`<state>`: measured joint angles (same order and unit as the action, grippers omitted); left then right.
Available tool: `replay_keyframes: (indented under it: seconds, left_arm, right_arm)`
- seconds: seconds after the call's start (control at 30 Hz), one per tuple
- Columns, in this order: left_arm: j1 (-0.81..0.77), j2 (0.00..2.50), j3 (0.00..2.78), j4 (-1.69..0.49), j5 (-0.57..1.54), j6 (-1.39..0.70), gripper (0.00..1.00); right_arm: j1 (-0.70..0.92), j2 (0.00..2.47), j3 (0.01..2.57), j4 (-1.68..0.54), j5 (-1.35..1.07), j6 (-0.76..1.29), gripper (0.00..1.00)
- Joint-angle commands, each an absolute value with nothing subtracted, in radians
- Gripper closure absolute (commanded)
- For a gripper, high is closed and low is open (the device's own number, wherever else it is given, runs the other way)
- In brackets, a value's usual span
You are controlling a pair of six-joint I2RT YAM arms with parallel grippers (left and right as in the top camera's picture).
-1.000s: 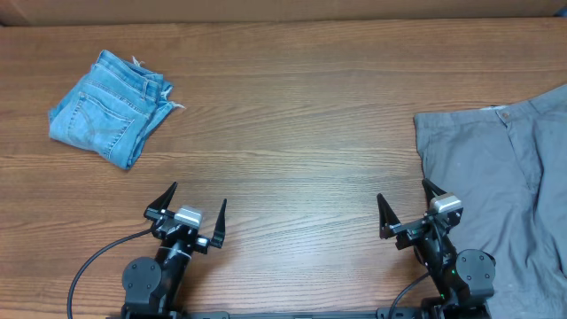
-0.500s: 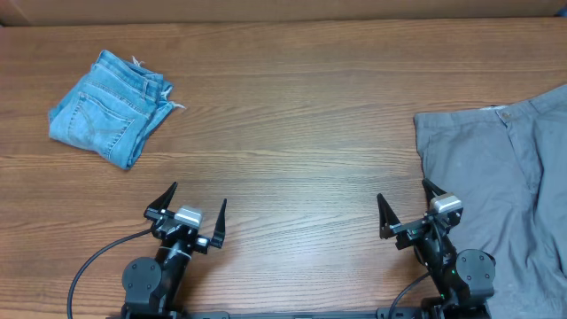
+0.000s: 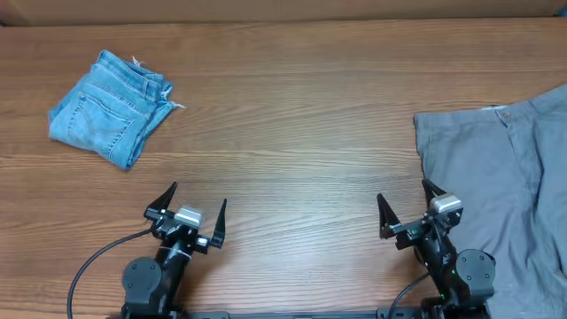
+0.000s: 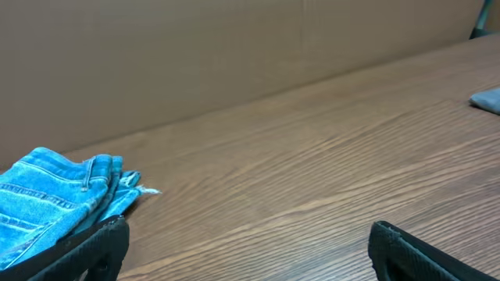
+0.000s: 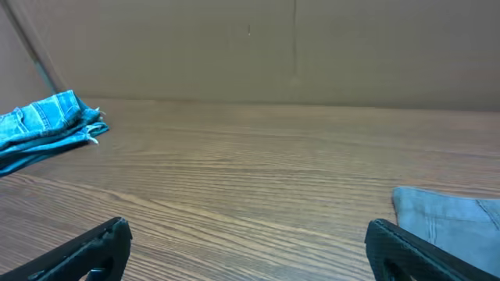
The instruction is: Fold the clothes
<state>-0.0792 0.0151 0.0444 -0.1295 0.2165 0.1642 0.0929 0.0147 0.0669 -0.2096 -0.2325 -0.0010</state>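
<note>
The light-blue denim jeans lie folded in a compact bundle at the far left of the table, a back pocket facing up. They also show in the left wrist view and the right wrist view. The grey trousers lie spread flat at the right edge, waistband toward the far side, partly out of frame; a corner shows in the right wrist view. My left gripper is open and empty near the front edge. My right gripper is open and empty, just left of the grey trousers.
The wooden table runs between the two garments. A brown cardboard wall stands along the table's far edge. A black cable trails from the left gripper.
</note>
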Motion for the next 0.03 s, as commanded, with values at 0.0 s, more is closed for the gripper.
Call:
replay_keyframes:
  seconds: [0.0]
  left_arm:
    - [-0.083, 0.005, 0.035, -0.123, 0.228, 0.157, 0.0]
  right_arm:
    - [0.09, 0.003, 0.066, -0.207, -0.237, -0.004, 0.0]
